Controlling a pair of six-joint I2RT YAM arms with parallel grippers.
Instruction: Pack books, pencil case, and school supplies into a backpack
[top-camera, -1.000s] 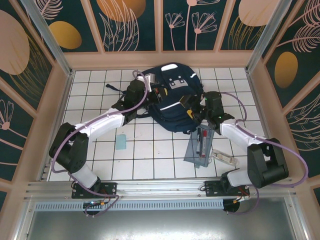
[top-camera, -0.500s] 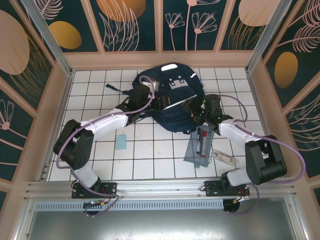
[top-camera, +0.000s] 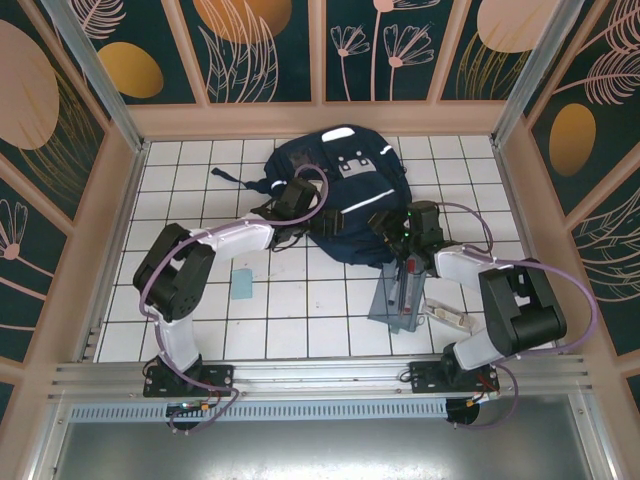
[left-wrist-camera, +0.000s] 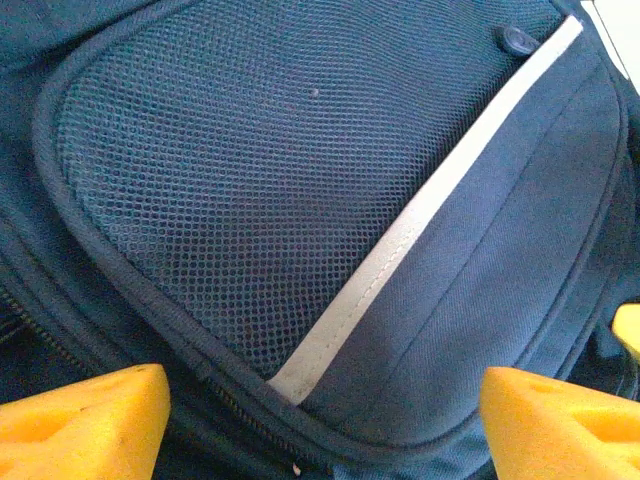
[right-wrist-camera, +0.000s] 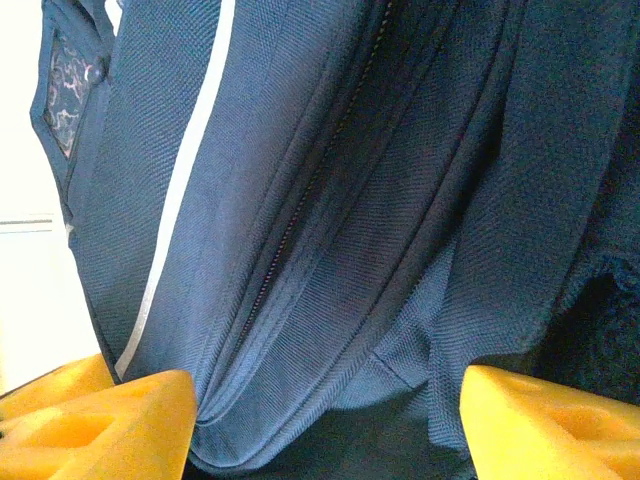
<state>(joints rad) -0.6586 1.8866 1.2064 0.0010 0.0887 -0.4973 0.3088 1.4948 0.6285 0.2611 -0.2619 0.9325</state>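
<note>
The navy backpack (top-camera: 345, 180) lies at the back middle of the tiled table, white stripes up. My left gripper (top-camera: 318, 218) is at its near left edge. In the left wrist view the left gripper (left-wrist-camera: 320, 430) stands open over the mesh pocket (left-wrist-camera: 250, 180) and a white stripe (left-wrist-camera: 400, 250). My right gripper (top-camera: 387, 224) is at the backpack's near right corner. In the right wrist view the right gripper (right-wrist-camera: 325, 430) is open, with a fold of backpack fabric (right-wrist-camera: 330, 300) between the pads. The pencil case (top-camera: 385, 300) lies in front of the right gripper, showing pens. Books are out of view.
A small light-blue flat piece (top-camera: 241, 284) lies on the tiles at front left. A whitish oblong piece (top-camera: 447, 316) lies right of the pencil case. A dark strap (top-camera: 232, 178) trails left of the backpack. Wooden walls (top-camera: 120, 200) close in the table.
My left gripper has opened, letting go of the backpack, and swung right along its near edge. The backpack has settled flatter. My right gripper has narrowed a little and moved slightly nearer.
</note>
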